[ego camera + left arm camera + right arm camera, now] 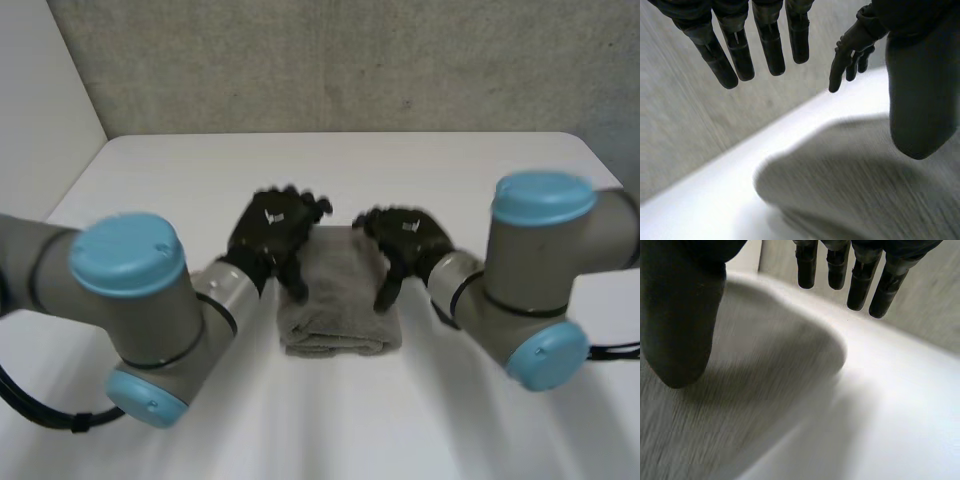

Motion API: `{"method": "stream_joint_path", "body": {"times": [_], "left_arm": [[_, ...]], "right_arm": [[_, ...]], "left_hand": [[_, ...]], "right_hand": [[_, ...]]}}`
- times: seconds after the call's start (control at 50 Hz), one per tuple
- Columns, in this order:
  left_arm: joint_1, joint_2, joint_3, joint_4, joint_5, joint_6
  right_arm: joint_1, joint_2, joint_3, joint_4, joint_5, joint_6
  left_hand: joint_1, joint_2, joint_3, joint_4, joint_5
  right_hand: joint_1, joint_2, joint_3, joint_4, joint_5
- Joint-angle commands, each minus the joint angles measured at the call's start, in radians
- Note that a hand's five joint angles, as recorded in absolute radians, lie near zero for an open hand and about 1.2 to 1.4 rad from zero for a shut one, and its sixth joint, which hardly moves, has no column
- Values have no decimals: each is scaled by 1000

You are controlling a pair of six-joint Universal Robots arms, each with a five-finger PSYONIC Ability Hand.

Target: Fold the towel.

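Both robot hands hang open over the grey folded terry towel (338,300). The left robot hand (272,232) sits above the towel's left side, its black fingers (740,55) straight and spread with nothing in their grip. Its thumb points down toward the cloth, and I can't tell whether it touches. The right robot hand (408,243) is over the towel's right side, fingers (860,285) likewise straight and apart, nothing held, thumb low over the fabric. The two hands are near each other but apart, above the towel's far half. The towel lies as a compact rectangle in the middle of the white surface (500,170), with layered folds along its near edge.
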Motion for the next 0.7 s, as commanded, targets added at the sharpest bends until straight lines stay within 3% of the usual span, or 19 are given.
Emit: {"method": "stream_joint_path", "body": {"times": [0.02,0.1,0.14,0.18,0.24,0.34,0.7], "left_arm": [[5,217,81,-131,-15,-10],[13,289,141,-237,-73,-25],[22,312,172,-291,-118,-45],[48,335,225,-386,-202,-95],[77,352,253,-456,-243,-135],[105,366,262,-510,-237,-145],[112,364,267,-517,-236,-143]], "right_arm": [[-40,-271,-3,12,26,8],[-86,-370,-10,18,94,19],[-120,-430,-14,35,180,19],[-129,-445,-17,52,215,16],[-141,-450,-31,96,250,11],[-149,-450,-51,149,244,14],[-148,-450,-51,158,232,11]], "left_hand": [[-97,-119,-85,-106,-237],[-147,-169,-135,-156,-287],[-156,-178,-144,-165,-296],[-185,-207,-173,-194,-326],[-185,-207,-173,-194,-326],[-200,-222,-188,-209,-340],[-206,-228,-193,-215,-346]], "right_hand": [[-56,-74,-66,-77,-59],[-56,-74,-66,-77,-59],[-56,-74,-66,-77,-59],[-56,-74,-66,-77,-59],[-56,-74,-66,-77,-59],[-56,-74,-66,-77,-59],[-56,-74,-66,-77,-59]]}}
